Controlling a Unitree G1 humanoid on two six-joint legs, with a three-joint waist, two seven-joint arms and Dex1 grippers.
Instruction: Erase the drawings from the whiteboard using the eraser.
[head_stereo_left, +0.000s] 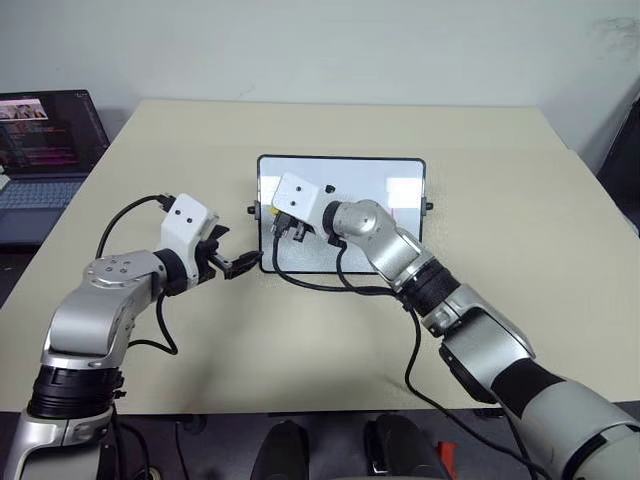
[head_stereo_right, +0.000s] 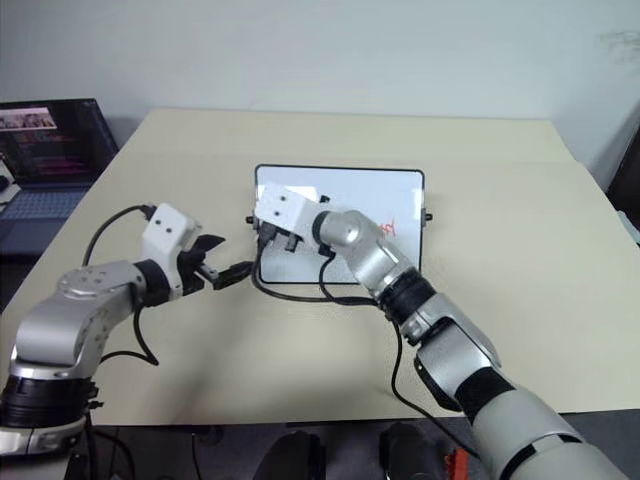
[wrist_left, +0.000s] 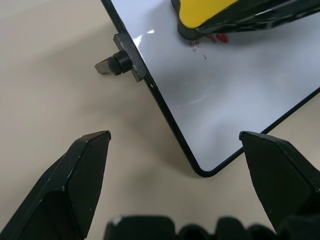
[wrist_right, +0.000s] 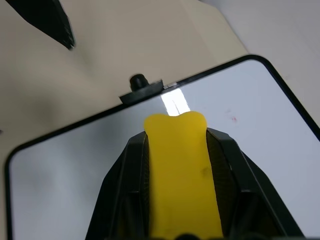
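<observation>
1. Right gripper (wrist_right: 175, 150): jaws clamped on the eraser (wrist_right: 177, 165), over the whiteboard's (head_stereo_left: 370, 180) left part.
2. Left gripper (wrist_left: 170, 145): jaws wide apart, nothing held (near-left corner btwn them).
3. Drawings (wrist_left: 210, 40) just beside eraser.

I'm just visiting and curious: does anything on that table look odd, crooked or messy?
Nothing stands out. The small black-framed whiteboard sits propped up on the beige table, with faint red scribbles left. The right hand grips the yellow eraser block over it.
</observation>
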